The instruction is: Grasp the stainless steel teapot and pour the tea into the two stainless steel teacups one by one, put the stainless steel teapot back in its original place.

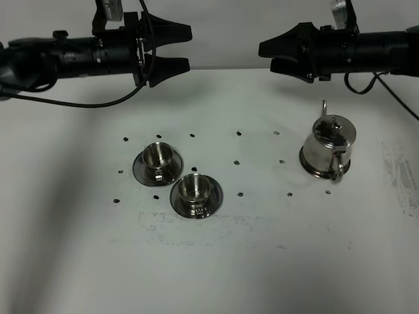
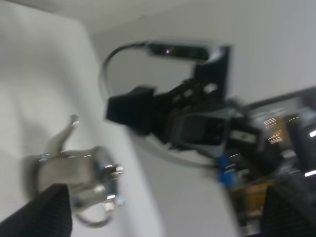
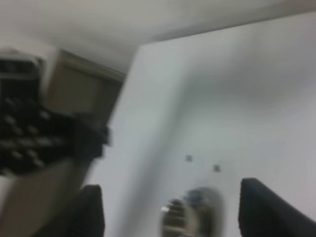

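Two cups, the nearer cup (image 1: 194, 186) and the farther cup (image 1: 158, 156), sit below and forward of the left jaws. The teapot (image 1: 329, 140) stands upright, below the right jaws, with its handle (image 1: 338, 167) facing forward. Both jaws hang over the far side of the counter (image 1: 262, 261), spread open and empty. Grasping the teapot looks like the step in hand; the right jaws must descend and align with that handle.
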`<action>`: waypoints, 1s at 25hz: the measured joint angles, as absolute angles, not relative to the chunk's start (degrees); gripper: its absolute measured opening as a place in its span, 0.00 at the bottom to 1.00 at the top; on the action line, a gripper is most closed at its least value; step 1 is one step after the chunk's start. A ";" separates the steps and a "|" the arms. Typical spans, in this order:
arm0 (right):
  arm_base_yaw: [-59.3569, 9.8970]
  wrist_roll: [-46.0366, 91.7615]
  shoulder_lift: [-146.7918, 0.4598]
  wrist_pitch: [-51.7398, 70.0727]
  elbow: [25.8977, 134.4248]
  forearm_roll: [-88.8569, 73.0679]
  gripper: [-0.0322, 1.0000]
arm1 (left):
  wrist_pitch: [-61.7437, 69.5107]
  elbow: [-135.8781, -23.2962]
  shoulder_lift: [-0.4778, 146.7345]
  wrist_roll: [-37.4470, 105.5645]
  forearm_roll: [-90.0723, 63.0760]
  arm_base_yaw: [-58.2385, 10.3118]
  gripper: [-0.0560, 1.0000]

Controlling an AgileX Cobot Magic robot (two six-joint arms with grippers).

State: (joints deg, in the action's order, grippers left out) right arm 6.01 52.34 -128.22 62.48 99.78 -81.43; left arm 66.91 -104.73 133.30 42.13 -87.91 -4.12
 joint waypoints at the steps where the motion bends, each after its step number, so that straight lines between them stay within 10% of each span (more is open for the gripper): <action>1: 6.01 51.75 -127.56 61.75 101.17 -77.93 0.60 | 65.29 -106.26 132.11 40.77 -84.49 -4.17 0.78; 10: 4.90 31.08 -119.65 50.22 105.46 -42.08 0.60 | 50.74 -111.48 121.20 27.39 -42.08 -6.49 0.77; 25: 4.36 21.40 -88.03 39.17 84.78 -22.35 0.53 | 30.81 -83.87 94.03 35.19 -37.61 -6.49 0.60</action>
